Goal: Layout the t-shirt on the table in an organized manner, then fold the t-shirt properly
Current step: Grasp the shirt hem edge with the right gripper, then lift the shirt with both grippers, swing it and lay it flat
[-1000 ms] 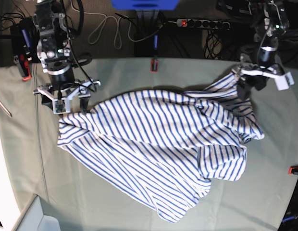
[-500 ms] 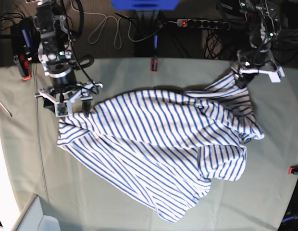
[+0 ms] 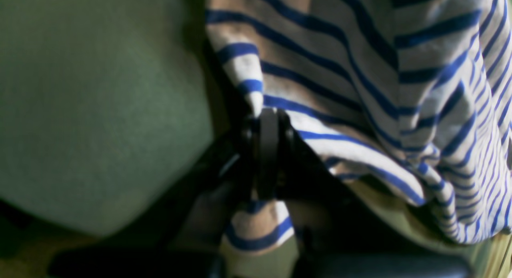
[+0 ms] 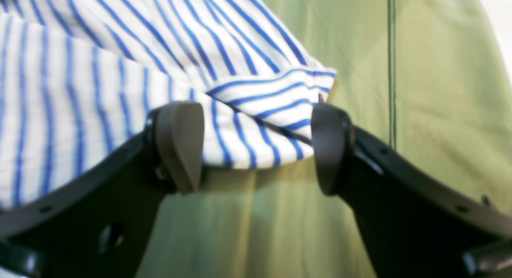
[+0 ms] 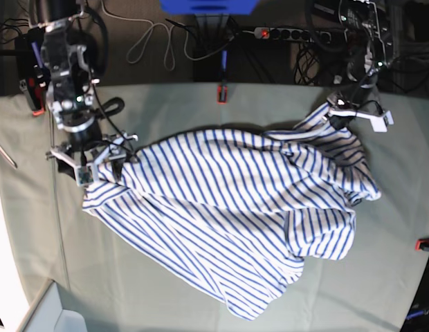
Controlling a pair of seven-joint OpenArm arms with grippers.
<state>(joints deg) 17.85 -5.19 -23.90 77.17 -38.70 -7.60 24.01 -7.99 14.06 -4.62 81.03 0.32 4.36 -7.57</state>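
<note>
The white, blue-striped t-shirt (image 5: pixel 221 207) lies crumpled across the middle of the grey-green table (image 5: pixel 380 277). At the shirt's far right corner, my left gripper (image 5: pixel 337 111) is shut on a fold of striped cloth. The left wrist view shows that cloth (image 3: pixel 360 90) pinched between the closed fingertips of the left gripper (image 3: pixel 267 118). My right gripper (image 5: pixel 98 164) stands open at the shirt's far left corner. In the right wrist view a corner of the t-shirt (image 4: pixel 264 122) lies between the wide-apart pads (image 4: pixel 180 146) of the right gripper (image 4: pixel 256 148), above the table (image 4: pixel 440 90).
Red clamps sit at the back edge (image 5: pixel 222 93), the left edge (image 5: pixel 37 109) and the right edge (image 5: pixel 426 243). A power strip (image 5: pixel 290 33) and cables lie behind the table. A pale box corner (image 5: pixel 55 318) shows at the bottom left.
My left gripper has come down and closed on the shirt's right corner. The right arm has shifted left and come down over the shirt's left corner, jaws still open.
</note>
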